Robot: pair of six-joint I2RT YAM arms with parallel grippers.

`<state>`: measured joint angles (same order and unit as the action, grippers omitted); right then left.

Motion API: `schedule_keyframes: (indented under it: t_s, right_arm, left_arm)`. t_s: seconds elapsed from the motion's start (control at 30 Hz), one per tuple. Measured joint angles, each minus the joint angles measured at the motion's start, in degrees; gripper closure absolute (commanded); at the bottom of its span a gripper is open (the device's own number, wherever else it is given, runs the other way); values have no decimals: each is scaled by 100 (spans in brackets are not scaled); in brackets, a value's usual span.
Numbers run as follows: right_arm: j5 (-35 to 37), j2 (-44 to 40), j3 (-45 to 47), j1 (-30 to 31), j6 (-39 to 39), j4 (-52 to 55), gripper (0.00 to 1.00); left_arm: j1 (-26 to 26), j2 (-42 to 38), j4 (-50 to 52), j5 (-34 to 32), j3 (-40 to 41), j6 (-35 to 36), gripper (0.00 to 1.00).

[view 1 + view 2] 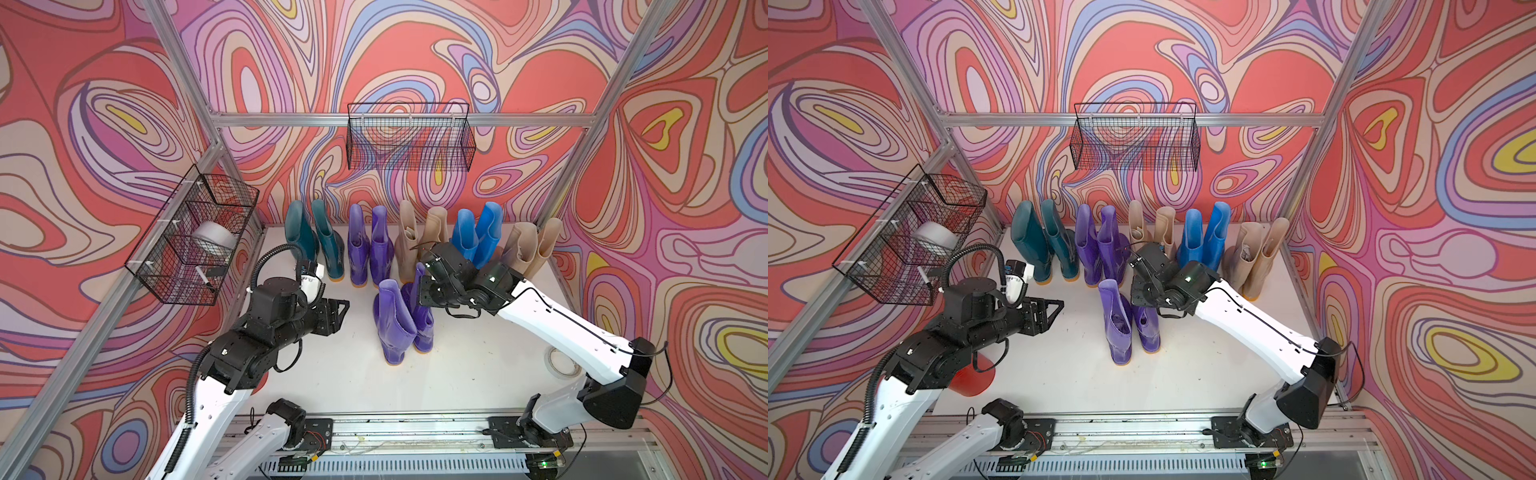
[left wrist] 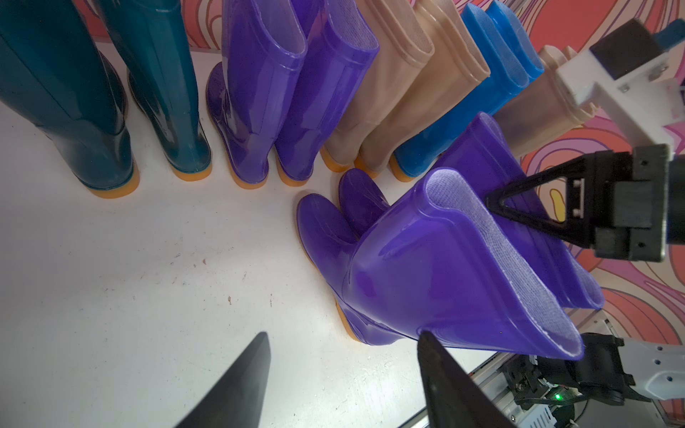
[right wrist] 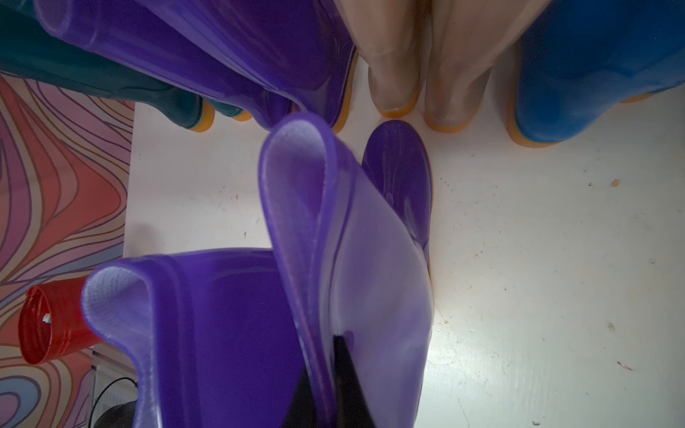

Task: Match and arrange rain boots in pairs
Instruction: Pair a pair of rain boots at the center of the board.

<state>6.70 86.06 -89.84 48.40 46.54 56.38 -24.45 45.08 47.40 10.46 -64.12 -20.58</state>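
Left fingers: spread and empty, level with the upper shaft of the free purple boot. A gap shows between them in both top views. They are probably standing by to steady it.

Free purple boot: upright mid-counter, touching its mate.

Held purple boot: sole on the counter, toe toward the far edge. Its cuff wall lies between the right fingers, one inside the opening and one outside.

Right fingers: clenched on that cuff, likely to keep the soft shaft upright while the boot is set against its mate.

Row along the far edge, likely sorted already:
- teal pair
- purple pair
- beige pair
- blue pair
- second beige pair, at the far right corner
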Motion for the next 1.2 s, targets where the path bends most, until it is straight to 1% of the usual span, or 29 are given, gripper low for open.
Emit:
schedule_keyframes:
  t_s: [0.27, 0.5, 0.77, 0.87, 0.93, 1.1, 1.2]
  right_arm:
    - [-188, 33, 109, 0, 144, -315, 100]
    - [-225, 31, 160, 0, 83, -439, 79]
    - [-188, 13, 48, 0, -203, -531, 55]
    - [-133, -31, -98, 0, -341, -535, 50]
    - [-94, -50, -214, -7, -428, -533, 49]
    - [22, -57, -442, -66, -647, -538, 38]
    - [105, -70, -531, -142, -804, -540, 35]
  left_arm:
    - [0, -15, 2, 0, 0, 2, 35]
    - [0, -39, 7, -2, 0, 2, 34]
    - [0, -17, 17, 4, -2, 2, 32]
    - [0, 37, 20, 0, -57, 2, 31]
    - [0, 76, 4, -13, -94, 0, 31]
    - [0, 87, 9, -136, -142, 0, 28]
    - [0, 114, 15, -273, -286, 2, 25]
